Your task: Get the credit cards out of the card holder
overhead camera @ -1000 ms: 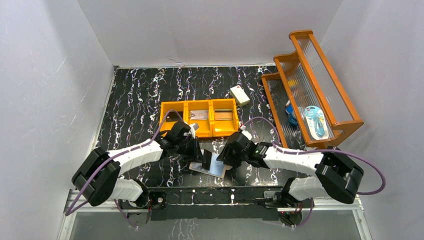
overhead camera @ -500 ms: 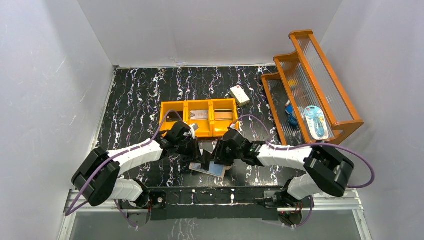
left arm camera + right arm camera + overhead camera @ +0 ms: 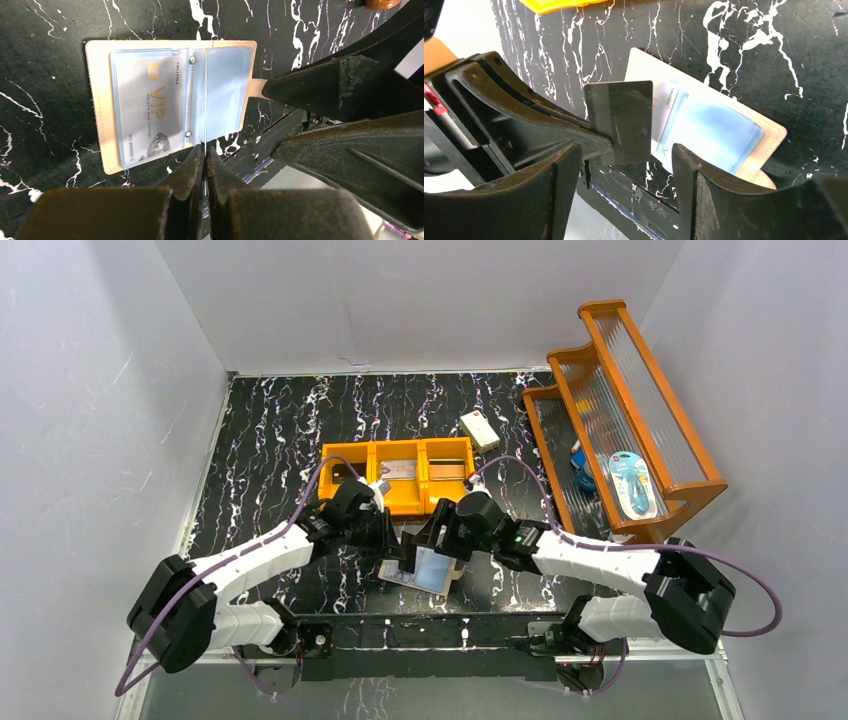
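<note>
at the near edge, mid-table: holder (image 3: pixel 225 90) lay open and flat, pockets up, just under the tips of both my arms.
holder contents: vip card (image 3: pixel 150 110) sat in the left-hand pocket as my left wrist view showed it; the other pocket looked empty.
left gripper (image 3: pixel 204 150): clamped tight on a dark card (image 3: pixel 621 122), pinching it by one side edge; the card was clear of the holder and stood upright just above it.
right gripper (image 3: pixel 626 150): jaws wide apart, nothing held, still short of the dark card; i saw no contact.
key relation: the dark card sat ahead of the right jaws with its long axis roughly upright. its broad face was turned to my right wrist camera, so the jaws faced its two side edges, not its faces.
nearer arm: both were at the card; only the right one was free, so i judged a hand-over to it was the likely next move.
vip card from the tips: ahead of the left tips, below and beyond the right ones, long axis across the holder.
bin (image 3: pixel 398 444): three compartments, beyond the holder; something dark in the left one, a silver-grey card (image 3: pixel 400 470) in the middle, something flat i couldn't make out in the right.
rack (image 3: pixel 620 410): far right, blue packets on its lower shelves.
progress: i judged it part done, with the vip card not yet out.
</note>
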You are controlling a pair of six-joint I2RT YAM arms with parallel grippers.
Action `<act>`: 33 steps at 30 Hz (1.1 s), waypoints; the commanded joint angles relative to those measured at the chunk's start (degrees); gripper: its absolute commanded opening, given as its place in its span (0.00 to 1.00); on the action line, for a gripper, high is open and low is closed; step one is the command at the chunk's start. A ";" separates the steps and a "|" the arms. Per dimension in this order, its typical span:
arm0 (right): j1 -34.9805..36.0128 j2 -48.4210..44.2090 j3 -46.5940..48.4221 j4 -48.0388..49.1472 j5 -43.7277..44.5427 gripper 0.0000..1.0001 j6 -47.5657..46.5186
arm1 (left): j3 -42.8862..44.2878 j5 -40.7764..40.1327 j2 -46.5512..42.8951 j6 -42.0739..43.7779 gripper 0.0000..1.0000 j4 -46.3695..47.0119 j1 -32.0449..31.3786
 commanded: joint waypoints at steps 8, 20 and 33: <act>-0.17 -12.58 -14.29 19.16 0.57 0.88 -2.35 | 0.86 0.11 -9.63 0.36 0.00 -5.77 5.38; -4.11 -23.11 -22.59 22.09 -4.74 0.98 -2.26 | -0.52 -4.25 -19.43 -4.73 0.00 -8.00 6.10; -9.75 -13.36 -20.27 43.82 -28.56 0.79 0.21 | -2.06 5.29 -24.77 -10.28 0.00 2.79 6.17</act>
